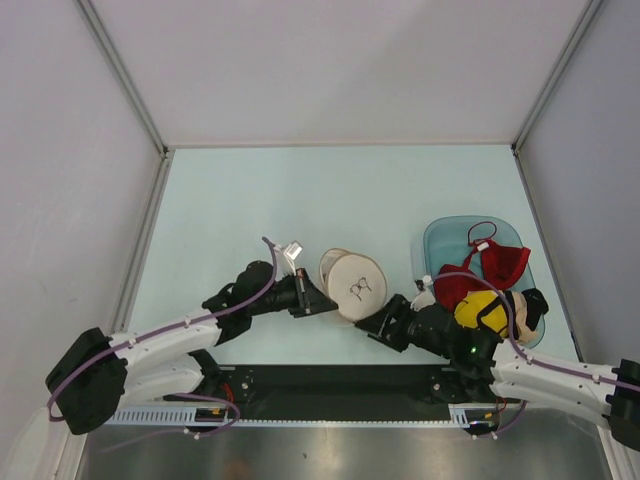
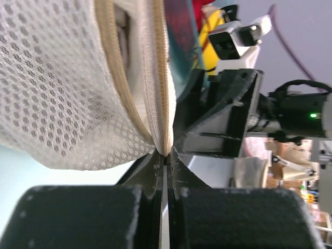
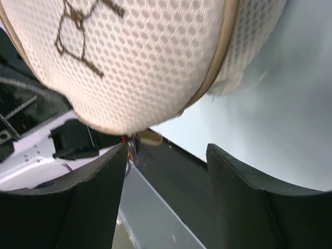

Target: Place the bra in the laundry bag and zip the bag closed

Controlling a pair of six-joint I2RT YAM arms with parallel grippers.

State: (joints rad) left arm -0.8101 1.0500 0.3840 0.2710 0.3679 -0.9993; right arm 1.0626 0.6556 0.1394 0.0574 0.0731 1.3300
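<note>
The laundry bag (image 1: 358, 285), a round cream mesh pouch with a dark logo, sits tilted at the table's near middle. My left gripper (image 1: 320, 298) is shut on the bag's tan zip rim (image 2: 165, 140), right where the two zip tapes meet; above that pinch the tapes spread apart. My right gripper (image 1: 366, 322) is open just under the bag's near right side, its fingertips (image 3: 120, 150) below the mesh (image 3: 145, 62). A small tan zip pull (image 3: 150, 137) hangs beside its left finger, untouched. The bra is in the teal basket.
A translucent teal basket (image 1: 440, 235) stands at the right, holding a red bra (image 1: 495, 262), a yellow-and-black garment (image 1: 478, 308) and a pale beige piece (image 1: 527, 318). The black base rail (image 1: 330, 385) runs along the near edge. White walls enclose the table.
</note>
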